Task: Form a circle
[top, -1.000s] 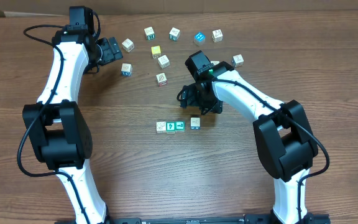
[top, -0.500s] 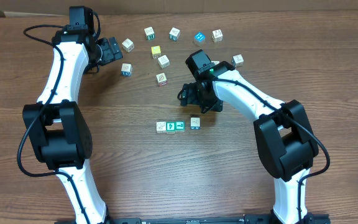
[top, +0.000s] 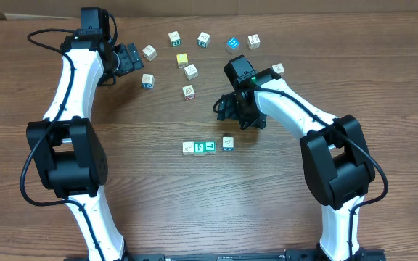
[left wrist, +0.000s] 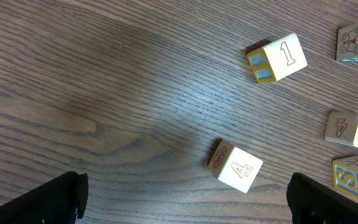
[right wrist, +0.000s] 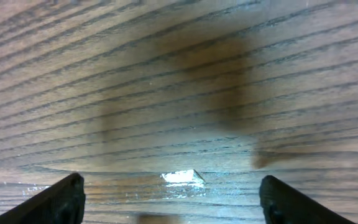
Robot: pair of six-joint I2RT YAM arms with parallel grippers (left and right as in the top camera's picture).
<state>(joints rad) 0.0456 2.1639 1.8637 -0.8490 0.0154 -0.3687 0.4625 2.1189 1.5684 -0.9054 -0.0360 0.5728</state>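
Note:
Several small picture and number cubes lie scattered at the far middle of the table, among them a yellow cube (top: 182,60) and a blue cube (top: 232,44). Three cubes (top: 199,147) touch in a short row at the centre, with one more cube (top: 228,143) just to their right. My right gripper (top: 240,116) hovers open just behind that cube; in the right wrist view it (right wrist: 173,202) frames bare wood with a small pale shape (right wrist: 182,177). My left gripper (top: 127,59) is open at the far left, with a "4" cube (left wrist: 235,168) lying just ahead of its gap (left wrist: 188,202).
A "1" cube (left wrist: 277,58) and a butterfly cube (left wrist: 356,40) lie beyond the left gripper. One cube (top: 277,69) sits alone behind the right arm. Brown wood tabletop (top: 158,203) stretches toward the near edge.
The right arm has shifted slightly to the right, its gripper staying open above the wood. The left arm and all cubes have not moved.

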